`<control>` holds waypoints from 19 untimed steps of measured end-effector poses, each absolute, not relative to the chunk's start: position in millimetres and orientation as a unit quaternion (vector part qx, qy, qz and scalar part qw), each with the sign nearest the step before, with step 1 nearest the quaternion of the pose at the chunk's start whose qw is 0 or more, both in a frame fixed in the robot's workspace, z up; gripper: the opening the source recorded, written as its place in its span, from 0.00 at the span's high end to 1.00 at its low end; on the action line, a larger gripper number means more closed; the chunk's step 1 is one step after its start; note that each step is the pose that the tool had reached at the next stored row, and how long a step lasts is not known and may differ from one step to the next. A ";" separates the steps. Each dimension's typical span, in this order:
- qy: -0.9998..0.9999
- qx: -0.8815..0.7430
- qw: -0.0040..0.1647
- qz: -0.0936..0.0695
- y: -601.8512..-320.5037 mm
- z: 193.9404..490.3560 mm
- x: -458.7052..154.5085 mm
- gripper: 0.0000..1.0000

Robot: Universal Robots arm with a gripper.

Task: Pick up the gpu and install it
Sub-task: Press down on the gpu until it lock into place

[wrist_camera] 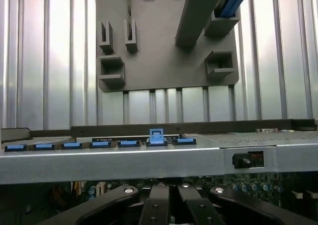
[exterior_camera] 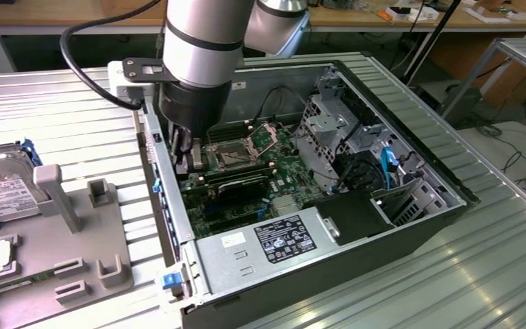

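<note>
Nearest in the exterior view, at six o'clock of the open computer case [exterior_camera: 409,137], sits the labelled power supply [exterior_camera: 281,240]. Outside the case at eight o'clock lies the grey fixture tray [exterior_camera: 62,260], with the silver hard drive [exterior_camera: 3,188] beyond it at nine. Just past the power supply, a dark flat card with a green edge lies across the motherboard. I take it for the gpu [exterior_camera: 235,184]. It looks down at slot level rather than lifted, though how firmly it sits cannot be judged. Its long axis runs roughly from nine to three o'clock, one end toward the case wall on the exterior view's left. The gripper [exterior_camera: 183,154] hangs just beyond that end, at about ten o'clock of the card and close above it, hard beside the wall, with the CPU socket [exterior_camera: 235,154] at its three o'clock. So the card lies toward four o'clock from the fingertips, its length pointing away from them. In the wrist view the gripper [wrist_camera: 176,205] shows dark fingers [wrist_camera: 159,205] drawn near together over the board, below the case wall [wrist_camera: 149,163] and a blue latch [wrist_camera: 156,136]. They clamp nothing. Farthest, the arm [exterior_camera: 203,48] rises toward twelve.
</note>
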State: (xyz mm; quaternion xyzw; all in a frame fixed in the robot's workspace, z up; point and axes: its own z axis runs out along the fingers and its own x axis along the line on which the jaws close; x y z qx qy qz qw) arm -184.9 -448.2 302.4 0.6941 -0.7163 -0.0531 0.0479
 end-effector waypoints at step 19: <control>-0.715 0.698 0.020 -0.024 -447.5 284.5 -131.0 0.89</control>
